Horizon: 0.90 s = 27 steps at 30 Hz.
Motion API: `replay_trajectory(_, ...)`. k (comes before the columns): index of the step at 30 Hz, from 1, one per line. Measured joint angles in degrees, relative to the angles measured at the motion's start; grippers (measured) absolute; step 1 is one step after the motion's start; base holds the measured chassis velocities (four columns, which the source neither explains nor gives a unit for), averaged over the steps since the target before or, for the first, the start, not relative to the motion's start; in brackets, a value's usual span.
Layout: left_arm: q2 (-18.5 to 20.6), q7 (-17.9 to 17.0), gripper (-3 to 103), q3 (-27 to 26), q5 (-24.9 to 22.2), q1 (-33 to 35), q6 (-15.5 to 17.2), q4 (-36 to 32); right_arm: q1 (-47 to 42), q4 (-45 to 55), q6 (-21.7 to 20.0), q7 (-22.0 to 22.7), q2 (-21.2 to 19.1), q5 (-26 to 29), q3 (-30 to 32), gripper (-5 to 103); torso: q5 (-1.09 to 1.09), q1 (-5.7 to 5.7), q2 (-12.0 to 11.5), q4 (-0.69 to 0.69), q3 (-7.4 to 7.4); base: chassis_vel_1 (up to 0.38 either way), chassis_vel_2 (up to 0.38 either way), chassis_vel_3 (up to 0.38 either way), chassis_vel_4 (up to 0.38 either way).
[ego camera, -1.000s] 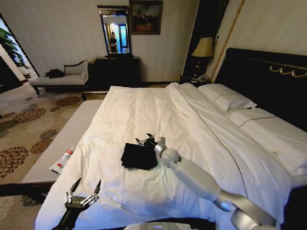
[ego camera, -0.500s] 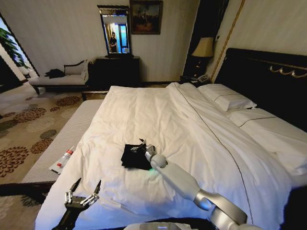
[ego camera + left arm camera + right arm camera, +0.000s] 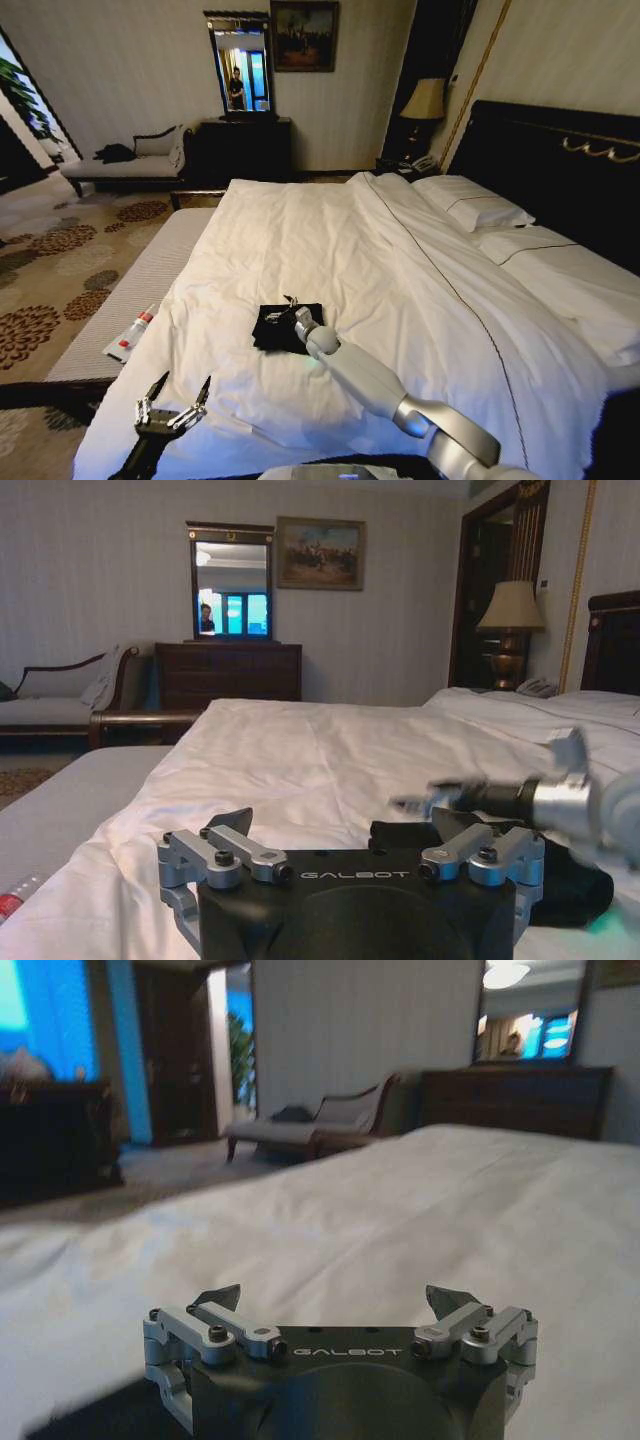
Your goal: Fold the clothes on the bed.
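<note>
item: black shirt (image 3: 287,328), a small folded bundle on the bed (image 3: 300,230) near its foot; my right hand (image 3: 287,303), fingers apart, has slid across over it since a second ago, left hand (image 3: 172,412) parked open at the foot edge; fold looks nearly finished.

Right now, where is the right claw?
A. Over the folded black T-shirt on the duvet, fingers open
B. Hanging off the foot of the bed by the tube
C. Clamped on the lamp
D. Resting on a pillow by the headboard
A. In the head view the right claw sits over the black T-shirt mid-bed; its wrist view shows the fingers spread apart.
</note>
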Motion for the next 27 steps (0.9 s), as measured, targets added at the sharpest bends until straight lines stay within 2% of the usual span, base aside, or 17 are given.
replay_trajectory(2, 0.0, 0.0, 100, 0.0, 0.0, 0.0, 0.0, 0.0, -1.1, 3.87, -0.38, 0.39, -2.44, 1.45, 2.13, 100, 0.01, 0.0, 0.0, 0.0, 0.0, 0.0, 0.0, 0.0, 0.0)
replay_trajectory(3, 0.0, 0.0, 100, 0.0, 0.0, 0.0, 0.0, 0.0, -1.1, 3.87, -0.38, 0.39, -2.44, 1.45, 2.13, 100, 0.01, 0.0, 0.0, 0.0, 0.0, 0.0, 0.0, 0.0, 0.0)
replay_trajectory(8, 0.0, 0.0, 100, 0.0, 0.0, 0.0, 0.01, 0.0, -5.1, 9.75, -0.44, -0.38, -11.76, 4.14, 9.97, 100, 0.01, 0.0, 0.01, -0.01, 0.0, 0.0, 0.0, 0.0, 0.0)
replay_trajectory(9, 0.0, 0.0, 100, 0.0, 0.0, 0.0, 0.01, 0.0, -5.1, 9.75, -0.44, -0.38, -11.76, 4.14, 9.97, 100, 0.01, 0.0, 0.01, -0.01, 0.0, 0.0, 0.0, 0.0, 0.0)
replay_trajectory(12, 0.0, 0.0, 100, 0.0, 0.0, 0.0, 0.01, 0.0, -7.94, 11.04, 1.13, -2.02, -18.38, 4.67, 15.43, 100, 0.02, 0.0, 0.01, -0.03, 0.0, 0.0, 0.0, 0.0, 0.0)
replay_trajectory(13, 0.0, 0.0, 100, 0.0, 0.0, 0.0, 0.01, 0.0, -7.94, 11.04, 1.13, -2.02, -18.38, 4.67, 15.43, 100, 0.02, 0.0, 0.01, -0.03, 0.0, 0.0, 0.0, 0.0, 0.0)
replay_trajectory(16, 0.01, 0.01, 100, 0.0, 0.0, 0.0, 0.0, 0.0, -14.25, 14.5, 2.26, -3.4, -22.73, 5.07, 23.19, 100, 0.03, 0.0, 0.0, -0.03, 0.0, 0.0, 0.0, 0.0, 0.0)
replay_trajectory(17, 0.01, 0.01, 100, 0.0, 0.0, 0.0, 0.0, 0.0, -14.25, 14.5, 2.26, -3.4, -22.73, 5.07, 23.19, 100, 0.03, 0.0, 0.0, -0.03, 0.0, 0.0, 0.0, 0.0, 0.0)
replay_trajectory(21, 0.0, 0.0, 100, 0.0, 0.0, 0.0, 0.01, 0.0, -24.44, 19.7, 3.03, -3.53, -24.22, 5.87, 36.61, 100, 0.02, -0.01, 0.01, 0.0, -0.01, 0.0, 0.0, 0.0, 0.0)
replay_trajectory(22, 0.0, 0.0, 100, 0.0, 0.0, 0.0, 0.01, 0.0, -24.44, 19.7, 3.03, -3.53, -24.22, 5.87, 36.61, 100, 0.02, -0.01, 0.01, 0.0, -0.01, 0.0, 0.0, 0.0, 0.0)
replay_trajectory(27, 0.0, 0.0, 100, 0.0, 0.0, 0.0, 0.01, 0.0, -38.05, 23.34, 4.33, -4.35, -22.34, 6.38, 52.39, 100, 0.03, -0.01, 0.01, -0.02, -0.01, 0.0, 0.0, 0.0, 0.0)
